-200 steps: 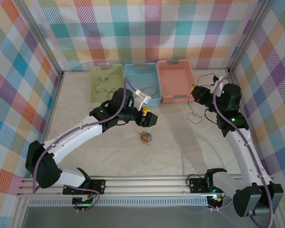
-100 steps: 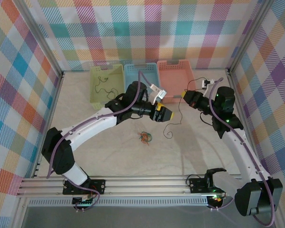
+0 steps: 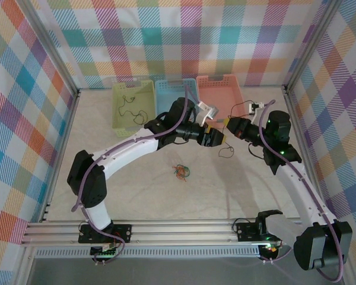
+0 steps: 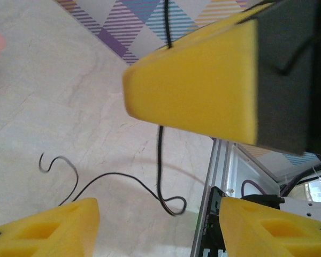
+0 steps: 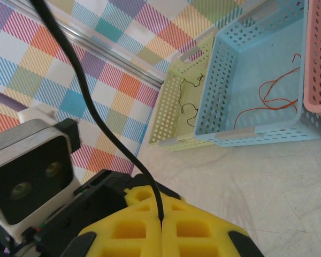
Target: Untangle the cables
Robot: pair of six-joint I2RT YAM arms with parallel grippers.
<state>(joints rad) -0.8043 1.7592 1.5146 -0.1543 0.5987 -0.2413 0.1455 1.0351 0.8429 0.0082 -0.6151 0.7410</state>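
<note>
My right gripper (image 3: 227, 123) is shut on a thin black cable (image 3: 226, 150) that hangs from it down to the table. In the right wrist view the cable (image 5: 85, 91) comes out of the closed yellow fingertips (image 5: 160, 220). My left gripper (image 3: 218, 138) is open just left of and below the right one. In the left wrist view its fingers (image 4: 48, 227) stand apart, with the hanging black cable (image 4: 160, 155) and the right gripper's yellow finger (image 4: 203, 85) ahead of them. A small clump of red, orange and green cables (image 3: 181, 172) lies mid-table.
Three baskets stand at the back: green (image 3: 123, 119) with a black wire (image 5: 190, 104), blue (image 3: 166, 89) with a red-orange wire (image 5: 267, 91), and pink (image 3: 219, 122). Plaid walls and metal frame rails enclose the table. The two grippers are very close together.
The left arm has reached right, up to the right gripper. The right gripper has moved left with the black cable. The left jaws have narrowed somewhat.
</note>
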